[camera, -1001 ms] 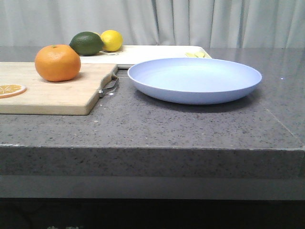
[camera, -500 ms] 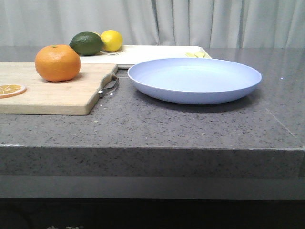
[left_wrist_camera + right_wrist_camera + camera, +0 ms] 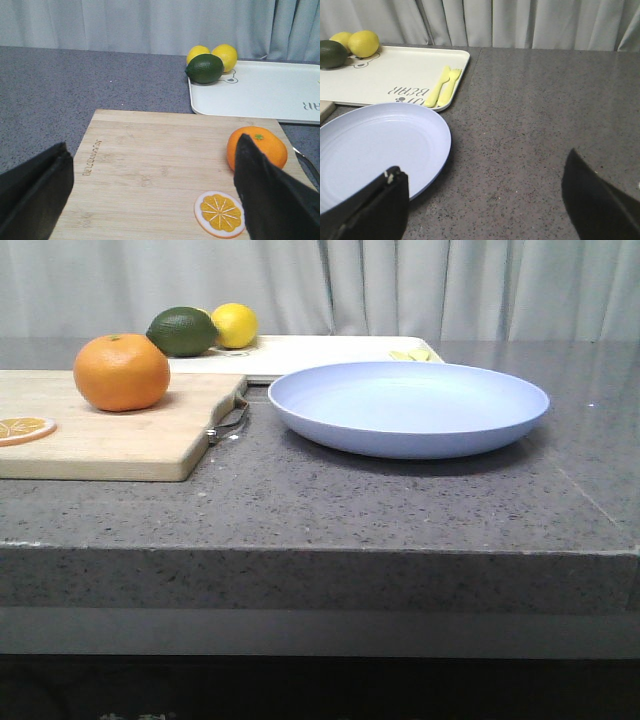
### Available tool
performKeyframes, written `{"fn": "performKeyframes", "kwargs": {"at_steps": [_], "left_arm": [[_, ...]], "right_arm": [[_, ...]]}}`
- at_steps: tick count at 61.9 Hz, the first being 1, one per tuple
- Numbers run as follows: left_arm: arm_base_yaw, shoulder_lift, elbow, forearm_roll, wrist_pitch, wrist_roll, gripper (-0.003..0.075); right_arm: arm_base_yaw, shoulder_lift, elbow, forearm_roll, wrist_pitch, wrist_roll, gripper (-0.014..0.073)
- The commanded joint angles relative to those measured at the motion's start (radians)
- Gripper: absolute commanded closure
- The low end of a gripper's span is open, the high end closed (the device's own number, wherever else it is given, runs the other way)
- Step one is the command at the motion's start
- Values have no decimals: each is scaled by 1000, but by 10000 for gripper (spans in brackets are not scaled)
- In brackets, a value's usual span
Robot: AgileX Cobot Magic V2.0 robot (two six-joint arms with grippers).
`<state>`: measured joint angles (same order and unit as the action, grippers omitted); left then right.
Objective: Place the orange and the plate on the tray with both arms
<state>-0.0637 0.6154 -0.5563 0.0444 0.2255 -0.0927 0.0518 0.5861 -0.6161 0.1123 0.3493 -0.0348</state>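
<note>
My left pincer (image 3: 150, 200) and right pincer (image 3: 485, 200) both gape wide with nothing in them, high over a speckled grey stone desk (image 3: 400, 510) backed by pale curtains (image 3: 450, 285). The tray (image 3: 330, 348) lies at the back with the plate (image 3: 408, 406) just before it. The orange (image 3: 121, 371) sits on the wooden cutting board (image 3: 110, 435).

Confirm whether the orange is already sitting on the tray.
No, the orange sits on the wooden cutting board, while the tray lies beyond it holding the lemons, the lime and the yellow cutlery.
</note>
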Motion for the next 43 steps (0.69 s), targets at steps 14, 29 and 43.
{"fn": "performKeyframes", "kwargs": {"at_steps": [14, 29, 43], "left_arm": [[-4, 4, -37, -7, -76, 0, 119], [-66, 163, -159, -5, 15, 0, 117], [-168, 457, -427, -23, 243, 0, 118]], "right_arm": [[0, 6, -38, 4, -78, -9, -49], [0, 6, -38, 4, -94, -9, -49], [0, 6, -38, 4, -94, -9, -49]]}}
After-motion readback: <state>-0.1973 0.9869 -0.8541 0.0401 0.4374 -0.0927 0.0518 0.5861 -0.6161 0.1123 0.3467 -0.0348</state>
